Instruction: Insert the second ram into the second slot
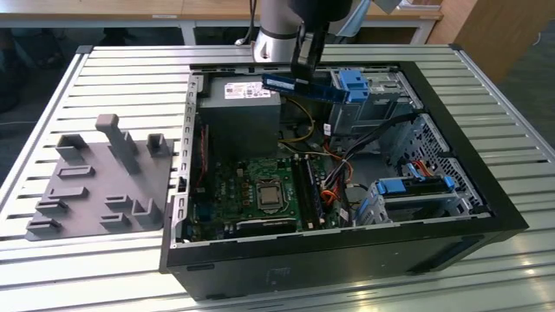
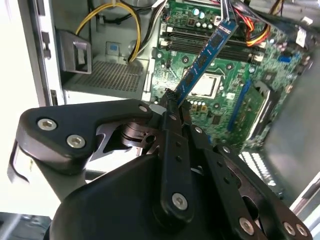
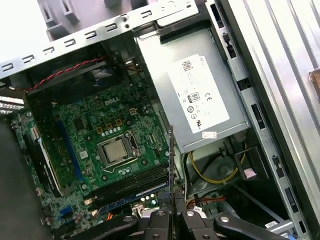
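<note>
The claw is clamped on the second ram — held above the open case, upper middle of the exterior view.

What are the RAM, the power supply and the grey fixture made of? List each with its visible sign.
RAM: dark-blue circuit board, likely fibreglass laminate, matte, carrying black chips.
Power supply: bare sheet metal, going by its dull grey sheen.
Fixture: probably plastic, a uniform matte grey with no glint; the look leaves it open.
</note>
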Tool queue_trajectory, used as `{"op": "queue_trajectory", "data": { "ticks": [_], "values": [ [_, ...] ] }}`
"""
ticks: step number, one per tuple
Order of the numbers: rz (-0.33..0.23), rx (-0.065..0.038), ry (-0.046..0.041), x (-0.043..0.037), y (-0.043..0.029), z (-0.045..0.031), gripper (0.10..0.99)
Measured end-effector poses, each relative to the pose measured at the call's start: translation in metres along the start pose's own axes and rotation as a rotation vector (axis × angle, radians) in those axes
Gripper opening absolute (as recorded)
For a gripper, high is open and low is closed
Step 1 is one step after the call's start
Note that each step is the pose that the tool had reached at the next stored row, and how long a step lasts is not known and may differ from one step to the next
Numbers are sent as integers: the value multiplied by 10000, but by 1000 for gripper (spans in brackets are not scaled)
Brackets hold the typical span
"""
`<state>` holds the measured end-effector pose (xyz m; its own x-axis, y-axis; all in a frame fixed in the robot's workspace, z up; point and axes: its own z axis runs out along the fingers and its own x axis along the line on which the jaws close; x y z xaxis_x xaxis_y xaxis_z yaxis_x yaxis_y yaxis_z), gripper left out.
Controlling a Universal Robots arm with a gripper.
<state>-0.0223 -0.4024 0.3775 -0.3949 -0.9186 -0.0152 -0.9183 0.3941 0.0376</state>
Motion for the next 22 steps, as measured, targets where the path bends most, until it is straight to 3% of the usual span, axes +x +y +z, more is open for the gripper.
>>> {"op": "queue_trajectory", "data": {
  "ticks": [22],
  "values": [
    [3999,64,-144,1,-3,73,141]
  ]
}}
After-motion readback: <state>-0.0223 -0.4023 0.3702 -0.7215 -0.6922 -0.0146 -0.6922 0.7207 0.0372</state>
